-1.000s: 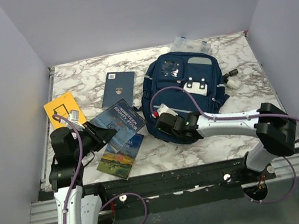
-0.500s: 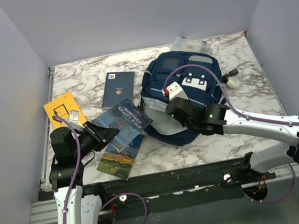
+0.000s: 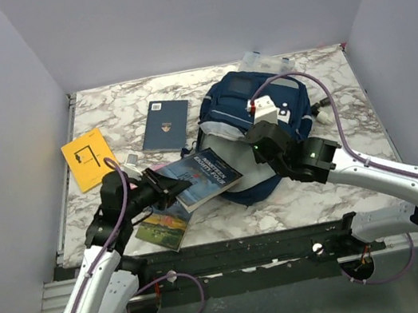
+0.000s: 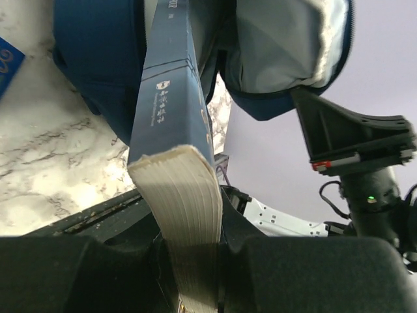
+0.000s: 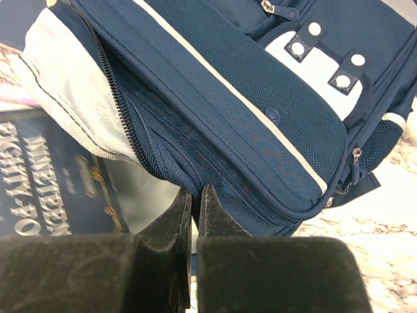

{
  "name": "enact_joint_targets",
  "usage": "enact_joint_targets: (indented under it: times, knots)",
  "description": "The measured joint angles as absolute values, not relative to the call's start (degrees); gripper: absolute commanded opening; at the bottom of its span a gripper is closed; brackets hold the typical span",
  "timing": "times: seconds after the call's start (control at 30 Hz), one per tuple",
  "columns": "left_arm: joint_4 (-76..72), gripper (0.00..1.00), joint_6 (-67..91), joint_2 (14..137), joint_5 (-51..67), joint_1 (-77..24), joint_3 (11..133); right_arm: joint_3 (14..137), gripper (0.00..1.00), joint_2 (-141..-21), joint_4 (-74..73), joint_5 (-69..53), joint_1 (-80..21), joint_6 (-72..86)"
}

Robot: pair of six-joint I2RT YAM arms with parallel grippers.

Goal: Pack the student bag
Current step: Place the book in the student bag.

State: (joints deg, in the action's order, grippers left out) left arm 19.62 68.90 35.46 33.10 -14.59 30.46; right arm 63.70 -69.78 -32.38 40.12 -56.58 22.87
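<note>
A white marble-patterned table (image 3: 104,114) sits inside plain lavender walls on three sides. Near its front edge, the left claw (image 4: 192,246) is clamped on a thick navy book (image 3: 208,174), whose far end reaches the bag's mouth. A landscape-cover book (image 3: 160,223) lies partly under it. Bare marble shows at front right. Right of centre, the student bag (image 3: 234,91) lies gaping, navy with pale grey lining. The right claw (image 5: 193,195) is pinched together on its zipped rim. Farther left lie a yellow booklet (image 3: 89,155) and a navy booklet (image 3: 165,124).

White arms (image 3: 93,282) with black hands (image 3: 177,185) and purple cables (image 3: 330,105).
</note>
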Motion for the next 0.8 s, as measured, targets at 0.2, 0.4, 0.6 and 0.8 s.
enact_joint_targets:
  times: [0.2,0.4,0.6,0.8]
  knots:
    - [9.1,0.0,78.3,40.9,19.4,-28.8,27.5,64.6,0.01,-68.4,-31.1,39.3,-55.9,24.1]
    - [-2.0,0.0,82.6,51.6,7.9,-35.7,27.7,64.7,0.01,-68.2,-29.6,36.2,-55.8,25.2]
    - [-9.5,0.0,84.1,60.9,1.8,-38.9,30.8,64.5,0.01,-67.2,-29.1,34.6,-55.7,25.5]
    - [-14.5,0.0,84.0,63.3,-3.6,-42.0,33.7,64.1,0.01,-65.3,-28.2,33.7,-55.6,25.5]
